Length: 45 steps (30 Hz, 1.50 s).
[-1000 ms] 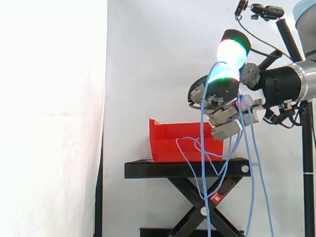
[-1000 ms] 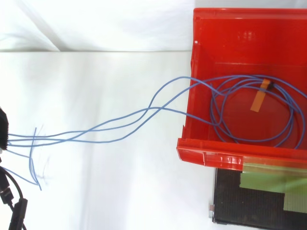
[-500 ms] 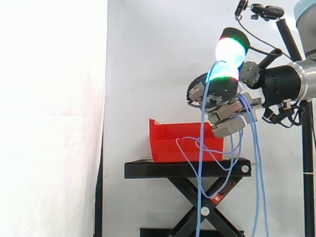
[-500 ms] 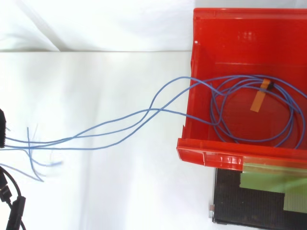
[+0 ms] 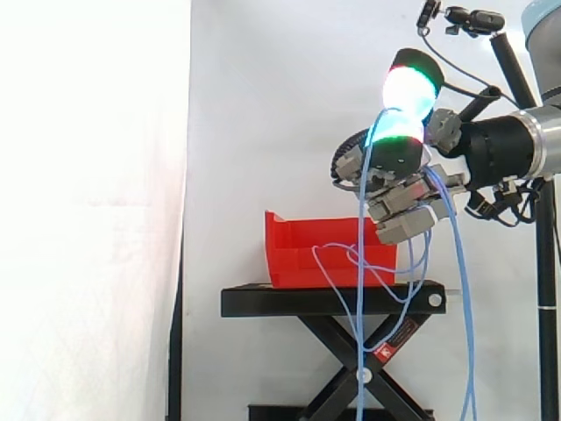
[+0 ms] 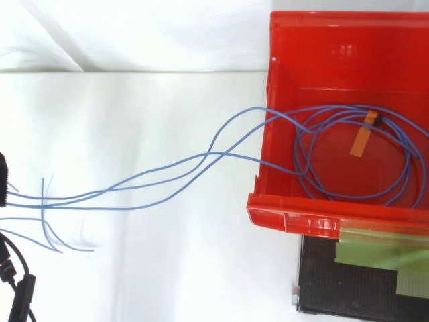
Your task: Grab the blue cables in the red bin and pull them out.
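robot hand at 1 o'clock of red plastic bin | glowing pads pinching thin blue cables, raised so strands clear the rim | coil inside, not yet out

The hand is a dark, rounded lump of black housing with grey metal links fixed along it. Its fingertip pads are fat and rounded. They glow white shading to cyan, with a green rim and a thin red edge on the lower one, and the upper one has a black cap. Just below the palm, the finger segments are boxy light-grey blocks with darker seams. Behind the hand is a thick black cylindrical wrist, stepped in bands. Behind that, the arm becomes a smooth silver-grey tube. Higher up behind the hand, a pale blue joint cap rounds off the arm.
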Each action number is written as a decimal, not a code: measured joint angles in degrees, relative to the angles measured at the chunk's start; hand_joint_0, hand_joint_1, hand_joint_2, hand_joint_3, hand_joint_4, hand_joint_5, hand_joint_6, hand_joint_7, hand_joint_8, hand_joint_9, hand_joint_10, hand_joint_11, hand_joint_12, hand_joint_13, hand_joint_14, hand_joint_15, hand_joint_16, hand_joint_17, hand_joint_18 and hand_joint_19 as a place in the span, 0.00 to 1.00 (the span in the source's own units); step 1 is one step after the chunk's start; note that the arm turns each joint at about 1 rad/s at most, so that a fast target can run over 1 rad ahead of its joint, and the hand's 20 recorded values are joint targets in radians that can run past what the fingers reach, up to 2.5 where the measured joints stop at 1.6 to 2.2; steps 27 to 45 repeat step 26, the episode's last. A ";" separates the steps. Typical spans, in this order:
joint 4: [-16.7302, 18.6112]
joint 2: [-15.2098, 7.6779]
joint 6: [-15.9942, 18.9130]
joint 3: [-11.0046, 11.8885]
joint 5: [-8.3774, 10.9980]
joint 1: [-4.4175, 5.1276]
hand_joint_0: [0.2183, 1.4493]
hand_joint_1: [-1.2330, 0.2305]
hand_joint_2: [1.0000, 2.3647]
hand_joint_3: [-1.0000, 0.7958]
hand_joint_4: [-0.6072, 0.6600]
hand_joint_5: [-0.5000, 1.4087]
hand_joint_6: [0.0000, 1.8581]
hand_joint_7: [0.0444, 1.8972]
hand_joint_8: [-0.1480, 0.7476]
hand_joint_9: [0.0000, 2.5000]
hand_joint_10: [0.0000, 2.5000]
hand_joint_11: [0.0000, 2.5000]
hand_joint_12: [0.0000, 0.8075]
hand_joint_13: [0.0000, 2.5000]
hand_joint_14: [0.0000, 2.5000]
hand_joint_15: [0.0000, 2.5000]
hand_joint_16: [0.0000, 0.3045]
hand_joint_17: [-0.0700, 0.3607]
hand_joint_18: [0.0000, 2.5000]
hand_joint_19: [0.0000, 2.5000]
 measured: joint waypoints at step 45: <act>0.00 0.00 0.00 -0.01 0.00 0.00 0.59 0.26 0.01 0.13 0.69 0.54 0.77 0.17 0.50 0.32 0.36 0.49 0.42 0.31 0.70 0.38 0.13 0.37 0.34 0.50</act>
